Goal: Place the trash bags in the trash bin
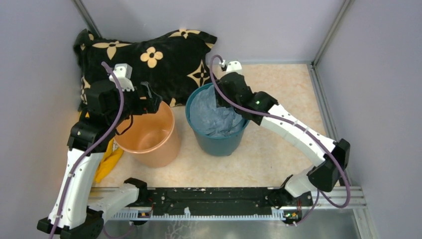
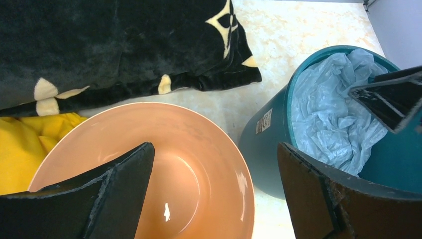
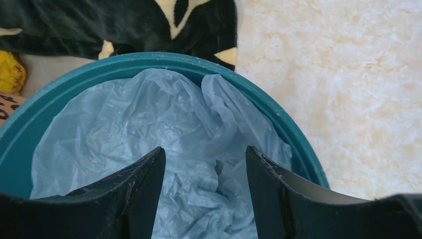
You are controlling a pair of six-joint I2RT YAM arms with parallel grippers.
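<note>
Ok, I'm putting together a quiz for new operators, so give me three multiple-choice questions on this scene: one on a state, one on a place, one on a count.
1. The orange bucket is:
A) empty
B) tipped over
C) full of cloth

2. The blue plastic bags lie:
A) on a shelf
B) in the orange bucket
C) in the teal bucket

3. How many buckets are there?
A) one
B) two
C) three

Answers:
1 A: its bare bottom shows in the left wrist view.
2 C: the crumpled film fills the teal one.
3 B: only the orange and the teal one are in view.
</note>
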